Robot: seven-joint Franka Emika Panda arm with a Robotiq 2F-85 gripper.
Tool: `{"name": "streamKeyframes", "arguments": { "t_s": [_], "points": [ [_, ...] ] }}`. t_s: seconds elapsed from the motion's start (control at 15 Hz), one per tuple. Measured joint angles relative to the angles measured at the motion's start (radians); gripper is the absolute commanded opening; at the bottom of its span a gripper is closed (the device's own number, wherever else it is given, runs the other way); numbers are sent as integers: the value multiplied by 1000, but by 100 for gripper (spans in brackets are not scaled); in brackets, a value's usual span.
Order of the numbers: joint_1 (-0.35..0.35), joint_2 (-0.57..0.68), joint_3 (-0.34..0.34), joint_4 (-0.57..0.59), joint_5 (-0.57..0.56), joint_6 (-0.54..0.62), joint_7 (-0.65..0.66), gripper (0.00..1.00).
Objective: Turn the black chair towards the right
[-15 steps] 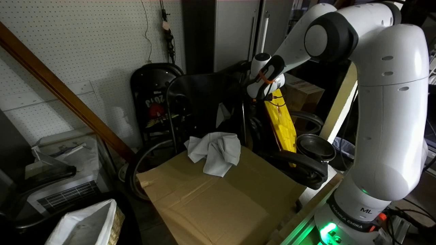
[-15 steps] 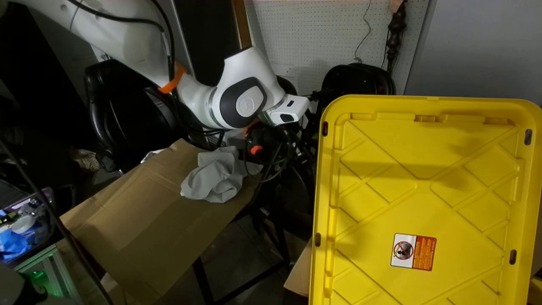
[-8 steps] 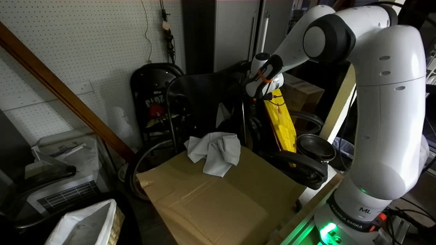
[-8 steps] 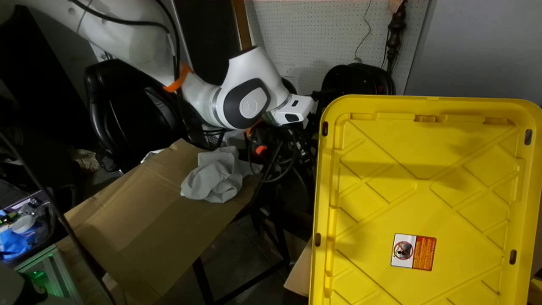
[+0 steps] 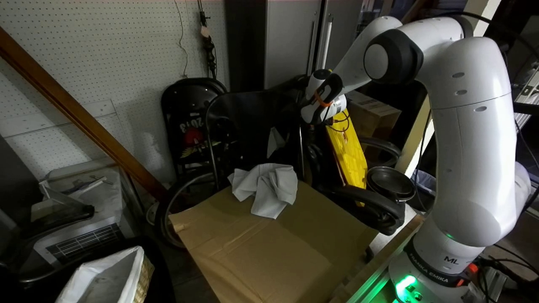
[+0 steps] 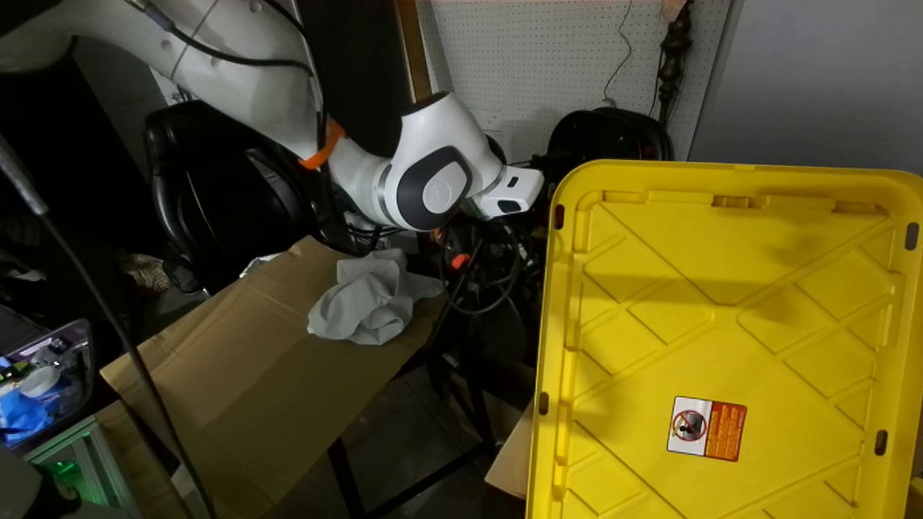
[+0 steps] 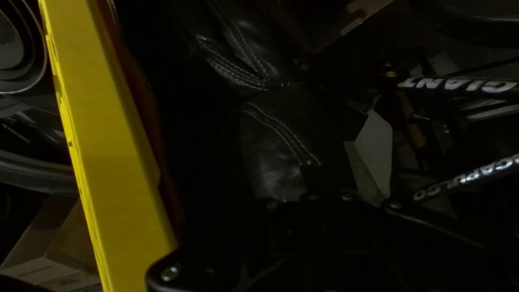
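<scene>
Dimly lit, the gripper (image 7: pixel 282 238) hangs near the black chair (image 5: pixel 366 200), right of the cardboard sheet (image 5: pixel 269 256); the gripper is clenched. A yellow panel (image 6: pixel 721 317) stands close to the chair. Pushing sideways, slowly and low, should likely swivel the chair without toppling the panel.

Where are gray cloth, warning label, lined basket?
Gray cloth (image 5: pixel 268 189): in an exterior view, crumpled middle.
Warning label (image 6: pixel 707 429): in an exterior view, printed face.
Lined basket (image 5: pixel 144 277): in an exterior view, woven outer wall.
</scene>
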Motion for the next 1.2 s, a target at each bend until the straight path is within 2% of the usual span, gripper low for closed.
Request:
{"name": "streamKeyframes", "arguments": {
  "t_s": [0.67, 1.2],
  "points": [
    [64, 56, -73, 33, 68, 35, 51, 0],
    [117, 90, -130, 53, 137, 41, 215, 0]
  ]
}}
